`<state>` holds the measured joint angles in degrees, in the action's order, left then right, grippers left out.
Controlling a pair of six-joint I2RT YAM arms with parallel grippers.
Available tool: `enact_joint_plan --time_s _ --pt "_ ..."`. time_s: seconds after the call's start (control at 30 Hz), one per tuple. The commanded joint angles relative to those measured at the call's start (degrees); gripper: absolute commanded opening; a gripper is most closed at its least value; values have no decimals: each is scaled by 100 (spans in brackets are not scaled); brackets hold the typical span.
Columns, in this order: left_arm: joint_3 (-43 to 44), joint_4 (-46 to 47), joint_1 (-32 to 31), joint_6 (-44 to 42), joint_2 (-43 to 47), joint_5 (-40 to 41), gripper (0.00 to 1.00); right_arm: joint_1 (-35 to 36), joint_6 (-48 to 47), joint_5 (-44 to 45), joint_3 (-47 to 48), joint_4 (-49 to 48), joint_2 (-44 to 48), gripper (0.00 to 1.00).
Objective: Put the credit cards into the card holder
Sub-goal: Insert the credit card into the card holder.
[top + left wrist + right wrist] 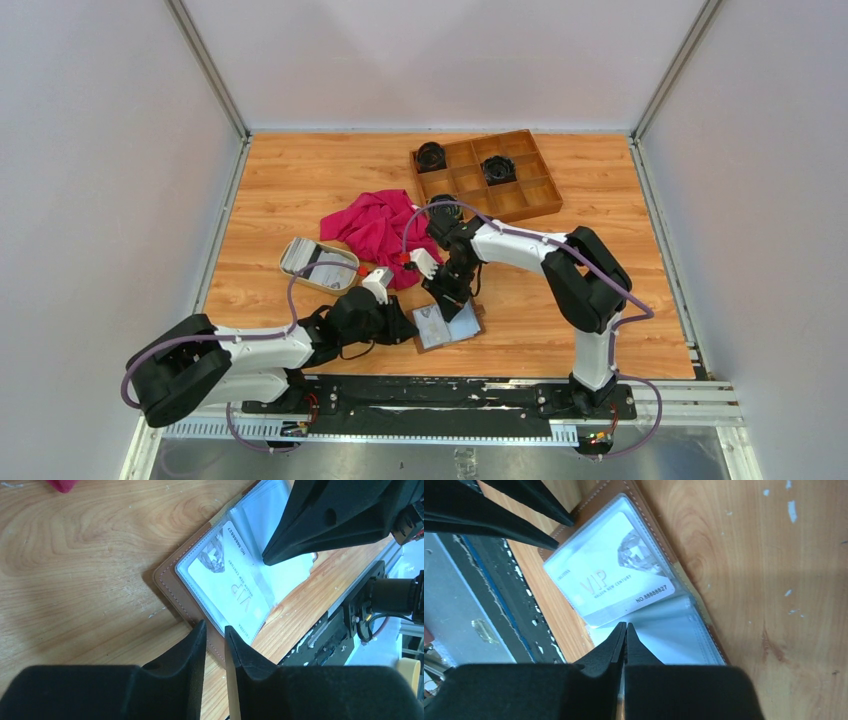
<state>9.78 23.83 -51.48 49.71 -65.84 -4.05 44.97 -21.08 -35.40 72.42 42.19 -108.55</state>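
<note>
1. Card holder [452, 328] lies open flat on the table [300, 180], close to the near edge, between the two arms, clear sleeves facing up.
2. VIP card [609, 575] sits inside one clear sleeve of the holder, print side up.
3. Left gripper [214, 626] is low at the holder's leather edge, jaws parted by a narrow gap, nothing between them.
4. Right gripper [625, 625] is clenched tight, fingers pressed together with nothing between them, and the tip rests on the empty clear sleeve just beside the VIP card.
5. Credit cards [300, 255], a grey-white stack, lie in the oval dish [345, 285], left of the holder and well apart from it.
6. Red cloth [375, 228] is bunched up just beyond the dish, touching its far side.
7. Wooden tray [527, 192] sits at the far edge, just right of centre, with black objects [431, 156] in two compartments.
</note>
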Motion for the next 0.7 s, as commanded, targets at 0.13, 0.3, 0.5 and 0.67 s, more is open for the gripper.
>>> enact_joint_plan --time_s 0.13,0.3,0.5,0.67 --pt "32 -81 34 -28 -405 -254 27 -11 -86 450 116 210 -339 0" --pt "158 -72 33 -87 -750 -436 29 175 -33 374 135 209 -492 0" --pt "182 -72 33 -94 -846 -476 29 320 91 30 232 201 -584 0" --pt "196 -72 33 -94 -860 -463 29 361 157 -216 280 194 -589 0"
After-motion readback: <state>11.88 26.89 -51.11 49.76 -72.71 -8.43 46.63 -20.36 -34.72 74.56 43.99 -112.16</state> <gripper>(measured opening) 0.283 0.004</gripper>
